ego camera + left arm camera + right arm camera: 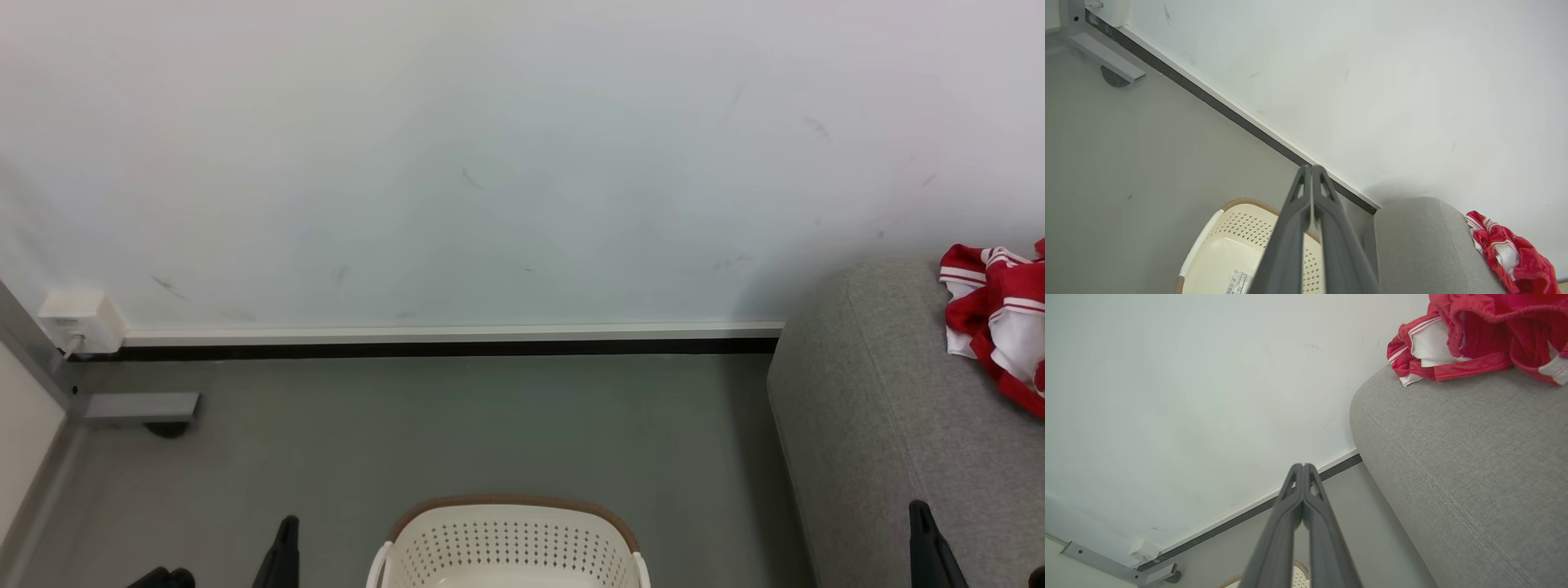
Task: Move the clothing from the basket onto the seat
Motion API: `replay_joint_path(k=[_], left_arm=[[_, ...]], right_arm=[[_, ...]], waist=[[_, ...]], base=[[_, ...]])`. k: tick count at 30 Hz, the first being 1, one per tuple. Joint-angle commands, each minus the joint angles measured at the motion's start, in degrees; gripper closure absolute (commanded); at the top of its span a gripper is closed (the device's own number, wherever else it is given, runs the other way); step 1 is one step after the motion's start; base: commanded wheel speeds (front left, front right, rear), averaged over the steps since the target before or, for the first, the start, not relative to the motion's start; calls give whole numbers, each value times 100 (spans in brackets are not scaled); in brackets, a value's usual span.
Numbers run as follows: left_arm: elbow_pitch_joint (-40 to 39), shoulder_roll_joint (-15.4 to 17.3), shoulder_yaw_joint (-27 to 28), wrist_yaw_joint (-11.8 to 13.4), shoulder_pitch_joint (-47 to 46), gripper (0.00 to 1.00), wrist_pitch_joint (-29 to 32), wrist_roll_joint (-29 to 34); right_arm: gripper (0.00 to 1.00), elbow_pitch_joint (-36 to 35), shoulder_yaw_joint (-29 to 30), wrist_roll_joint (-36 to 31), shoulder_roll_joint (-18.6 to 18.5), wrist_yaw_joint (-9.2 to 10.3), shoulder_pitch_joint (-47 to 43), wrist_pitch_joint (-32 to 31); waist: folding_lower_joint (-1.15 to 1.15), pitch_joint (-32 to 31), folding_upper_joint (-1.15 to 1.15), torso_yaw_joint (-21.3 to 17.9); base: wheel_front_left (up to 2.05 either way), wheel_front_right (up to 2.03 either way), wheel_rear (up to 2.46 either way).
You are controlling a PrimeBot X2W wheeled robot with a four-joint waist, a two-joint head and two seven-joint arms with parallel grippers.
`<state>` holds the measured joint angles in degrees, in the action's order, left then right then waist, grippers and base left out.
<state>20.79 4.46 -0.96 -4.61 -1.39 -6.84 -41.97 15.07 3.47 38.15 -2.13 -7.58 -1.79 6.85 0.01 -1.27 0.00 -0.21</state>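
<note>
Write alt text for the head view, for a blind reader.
A crumpled red-and-white jersey lies on the grey sofa at the right edge. The cream basket stands on the floor at bottom centre, apart from the sofa, flanked by the left pincer and right pincer.

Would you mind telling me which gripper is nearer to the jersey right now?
Right. The right gripper is beside the sofa where the jersey lies; the left gripper is on the far side of the basket, away from the sofa.
</note>
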Motion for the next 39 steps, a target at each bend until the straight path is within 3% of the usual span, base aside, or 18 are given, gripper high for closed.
replay_joint_path(k=[1, 39], left_arm=[[-110, 7, 57, -40, -160, 100, 77, -306], [-400, -77, 422, -169, -366, 100, 734, -2723]], right_arm=[[100, -74, 30, 299, -60, 4, 176, -70], [100, -81, 182, 2913, -84, 9, 552, -730]], waist=[[0, 3, 0, 1], [0, 54, 0, 9]], base=[[0, 0, 0], [0, 0, 0]])
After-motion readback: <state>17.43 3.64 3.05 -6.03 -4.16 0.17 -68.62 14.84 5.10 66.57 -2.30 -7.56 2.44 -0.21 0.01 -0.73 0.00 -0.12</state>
